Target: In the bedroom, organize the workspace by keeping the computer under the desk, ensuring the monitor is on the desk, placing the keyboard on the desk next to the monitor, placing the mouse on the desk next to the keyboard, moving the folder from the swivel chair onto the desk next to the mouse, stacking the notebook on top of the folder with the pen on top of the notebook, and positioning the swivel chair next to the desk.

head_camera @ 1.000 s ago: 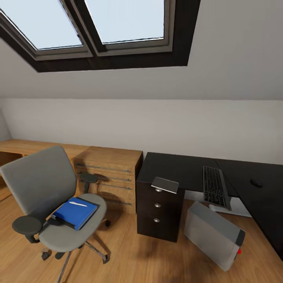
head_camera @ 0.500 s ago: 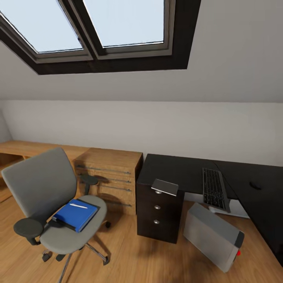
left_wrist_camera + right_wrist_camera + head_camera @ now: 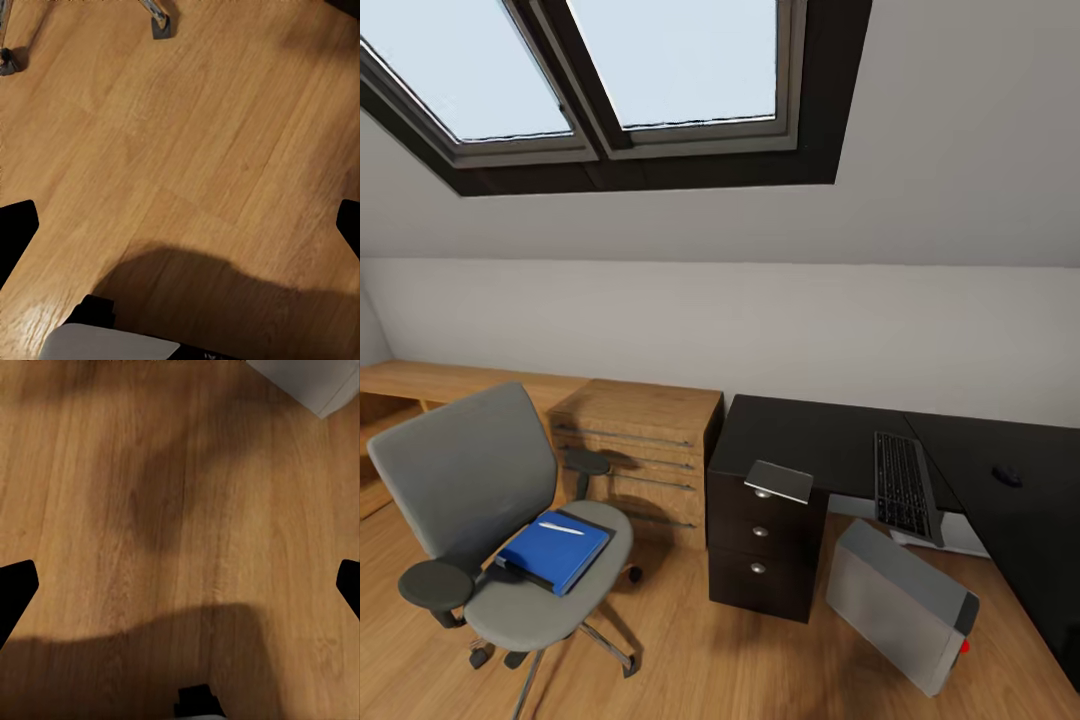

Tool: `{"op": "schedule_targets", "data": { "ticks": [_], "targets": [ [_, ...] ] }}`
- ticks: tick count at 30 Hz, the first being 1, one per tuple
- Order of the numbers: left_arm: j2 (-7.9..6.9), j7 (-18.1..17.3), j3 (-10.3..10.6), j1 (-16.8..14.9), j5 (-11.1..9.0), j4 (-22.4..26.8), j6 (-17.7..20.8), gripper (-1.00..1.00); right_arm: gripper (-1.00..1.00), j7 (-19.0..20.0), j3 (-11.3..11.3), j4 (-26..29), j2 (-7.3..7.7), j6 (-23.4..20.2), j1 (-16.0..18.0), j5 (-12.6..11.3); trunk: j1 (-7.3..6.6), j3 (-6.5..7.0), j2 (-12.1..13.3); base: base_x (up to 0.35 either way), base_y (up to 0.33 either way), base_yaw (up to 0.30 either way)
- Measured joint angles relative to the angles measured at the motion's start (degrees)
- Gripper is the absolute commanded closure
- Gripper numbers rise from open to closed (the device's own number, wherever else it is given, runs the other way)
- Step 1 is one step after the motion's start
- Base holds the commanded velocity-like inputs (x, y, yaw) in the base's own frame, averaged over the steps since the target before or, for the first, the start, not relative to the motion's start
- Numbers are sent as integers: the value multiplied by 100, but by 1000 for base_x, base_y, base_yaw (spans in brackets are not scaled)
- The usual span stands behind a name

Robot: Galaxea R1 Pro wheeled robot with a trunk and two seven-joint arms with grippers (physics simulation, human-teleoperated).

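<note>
Blue folder (image 3: 552,551) waits on the chair (image 3: 490,520), lower left.
Stiff, light, slippery; the loose pen (image 3: 561,528) may roll, so pinch an overhanging edge. Both end effectors' fingers stand spread, holding nothing.

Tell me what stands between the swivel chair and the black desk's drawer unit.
In the head view, a low light-wood cabinet stands against the wall between the swivel chair and the drawer unit; nearer the camera, the floor between them is bare.

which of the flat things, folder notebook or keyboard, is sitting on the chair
The blue folder, lying on the swivel chair seat. The notebook and keyboard rest on the black desk.
</note>
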State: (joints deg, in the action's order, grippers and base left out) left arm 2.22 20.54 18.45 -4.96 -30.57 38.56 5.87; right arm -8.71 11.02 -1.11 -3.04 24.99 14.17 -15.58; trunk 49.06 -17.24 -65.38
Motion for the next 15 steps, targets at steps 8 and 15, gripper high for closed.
{"op": "schedule_targets", "data": {
  "ticks": [8, 15],
  "targets": [
    [6, 0, -1, 5, 8, -51, 1, -100, -100, 0, 0, 0, 0, 0, 0, 0, -176, 144, 321, 0, 0, 0],
    [-4, -1, -1, 4, 19, -127, 1, -100, -100, -10, -21, 183, 138, 186, 12, -22, -330, 270, 602, 0, 0, 0]
  ]
}}
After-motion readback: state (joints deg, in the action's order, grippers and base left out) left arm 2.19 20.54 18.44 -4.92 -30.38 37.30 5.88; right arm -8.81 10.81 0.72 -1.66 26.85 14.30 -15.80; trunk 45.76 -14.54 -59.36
